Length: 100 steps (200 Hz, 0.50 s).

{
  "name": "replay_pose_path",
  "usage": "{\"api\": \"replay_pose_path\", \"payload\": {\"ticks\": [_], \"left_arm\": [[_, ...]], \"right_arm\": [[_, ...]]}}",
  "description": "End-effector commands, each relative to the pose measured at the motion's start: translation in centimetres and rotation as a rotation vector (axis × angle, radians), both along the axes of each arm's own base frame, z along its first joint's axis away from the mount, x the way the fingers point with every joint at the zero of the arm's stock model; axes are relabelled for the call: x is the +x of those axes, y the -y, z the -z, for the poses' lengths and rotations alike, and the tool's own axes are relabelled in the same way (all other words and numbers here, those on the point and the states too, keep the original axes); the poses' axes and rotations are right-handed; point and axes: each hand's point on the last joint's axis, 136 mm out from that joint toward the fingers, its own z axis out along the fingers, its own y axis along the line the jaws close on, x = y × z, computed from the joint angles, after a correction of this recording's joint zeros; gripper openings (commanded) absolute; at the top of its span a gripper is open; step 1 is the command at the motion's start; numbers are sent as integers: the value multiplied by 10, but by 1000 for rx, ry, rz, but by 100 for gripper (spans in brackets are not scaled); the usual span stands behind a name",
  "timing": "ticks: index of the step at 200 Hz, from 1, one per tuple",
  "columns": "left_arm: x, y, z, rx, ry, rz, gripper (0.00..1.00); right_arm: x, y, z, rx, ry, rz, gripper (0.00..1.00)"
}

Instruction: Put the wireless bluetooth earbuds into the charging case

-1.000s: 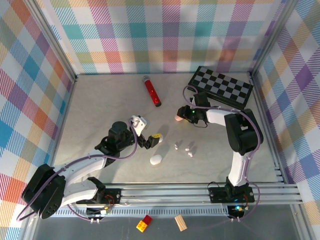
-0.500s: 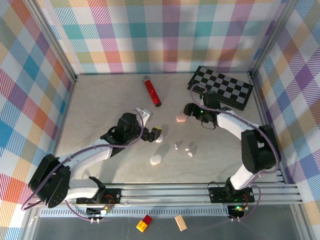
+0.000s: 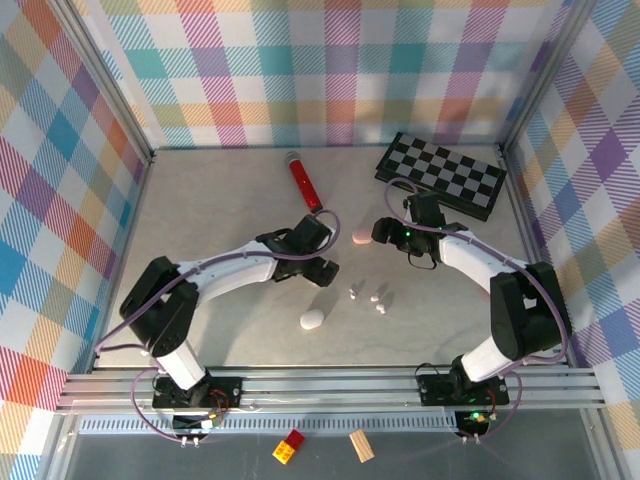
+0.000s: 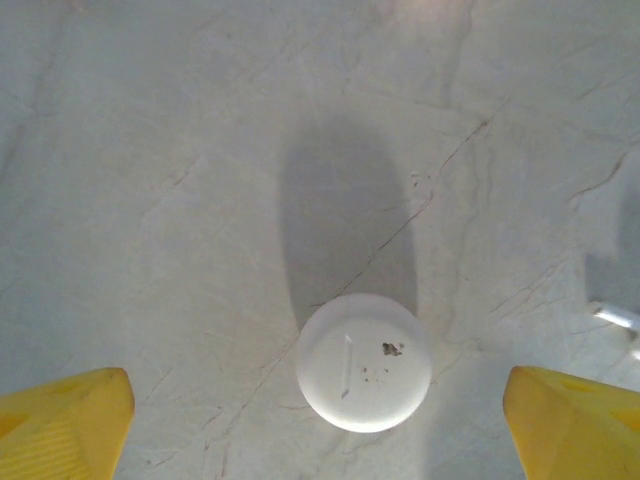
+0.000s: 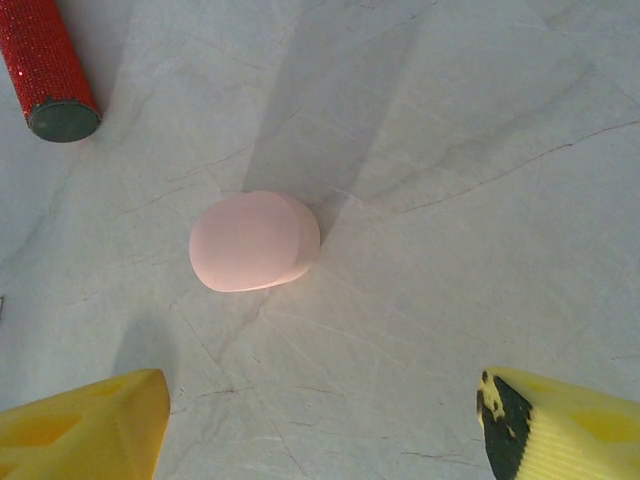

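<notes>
Since a second ago, we see the left gripper (image 3: 320,268) moved to mid-table, its fingers wide apart around a white case (image 4: 363,362) without touching it. The right gripper (image 5: 320,425), fingers spread, has released the pink case (image 5: 255,241). Three tiny white earbuds (image 3: 375,296) lie loose between the arms.

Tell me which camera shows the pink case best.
The right wrist view: the pink case lies large and unobstructed, its rounded shape clear. The top external view shows the pink case as a tiny blob. The left wrist view faces a white case instead.
</notes>
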Motion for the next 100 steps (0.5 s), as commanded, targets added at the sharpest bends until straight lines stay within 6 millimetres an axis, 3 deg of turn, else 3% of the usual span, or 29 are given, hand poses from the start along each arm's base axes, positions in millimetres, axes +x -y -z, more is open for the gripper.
{"api": "replay_pose_path", "payload": {"ticks": [1, 34, 100], "left_arm": [[-7, -10, 18, 122, -72, 30, 93], [-9, -2, 34, 134, -131, 66, 90], [-10, 2, 55, 159, -176, 69, 74]], "right_arm": [[3, -1, -12, -7, 35, -29, 81], [2, 1, -12, -18, 38, -32, 80], [5, 1, -12, -33, 39, -43, 80]]}}
